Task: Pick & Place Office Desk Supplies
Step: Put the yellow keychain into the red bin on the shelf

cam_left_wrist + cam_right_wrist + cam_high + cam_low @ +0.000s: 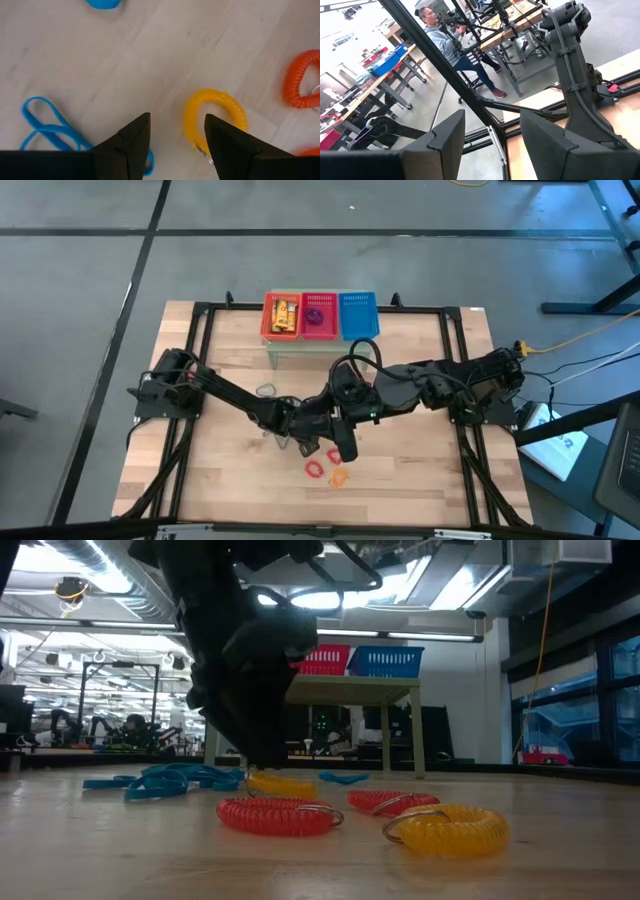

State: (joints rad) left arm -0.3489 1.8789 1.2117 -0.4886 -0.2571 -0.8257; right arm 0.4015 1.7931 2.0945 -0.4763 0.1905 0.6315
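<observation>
My left gripper (pixel 177 117) is open and points down at the table's middle (pixel 303 438). Its fingers stand astride one side of a yellow coil loop (pixel 216 116), which lies flat on the wood (pixel 280 783). Blue bands (pixel 46 125) lie beside it. A red coil loop (pixel 275 815), a second red one (pixel 390 802) and a yellow-orange coil loop (pixel 450 828) lie nearer the table's near edge. My right gripper (pixel 492 117) is open, raised beside the left one (pixel 345 445), and faces out into the room, holding nothing. My left gripper comes at the yellow coil loop from above, pointing down, one finger (pixel 230 145) over the loop's ring (pixel 192 125) and the other outside it. Whether either finger touches the loop, I cannot tell. The loop lies flat on the table.
Orange (pixel 282 315), red (pixel 319 315) and blue (pixel 358 315) mesh baskets stand in a row on a small stand at the far side. Pale loops (pixel 265 391) lie left of centre. A black frame (pixel 200 360) runs around the table. A seated person (pixel 445 35) is in the room beyond.
</observation>
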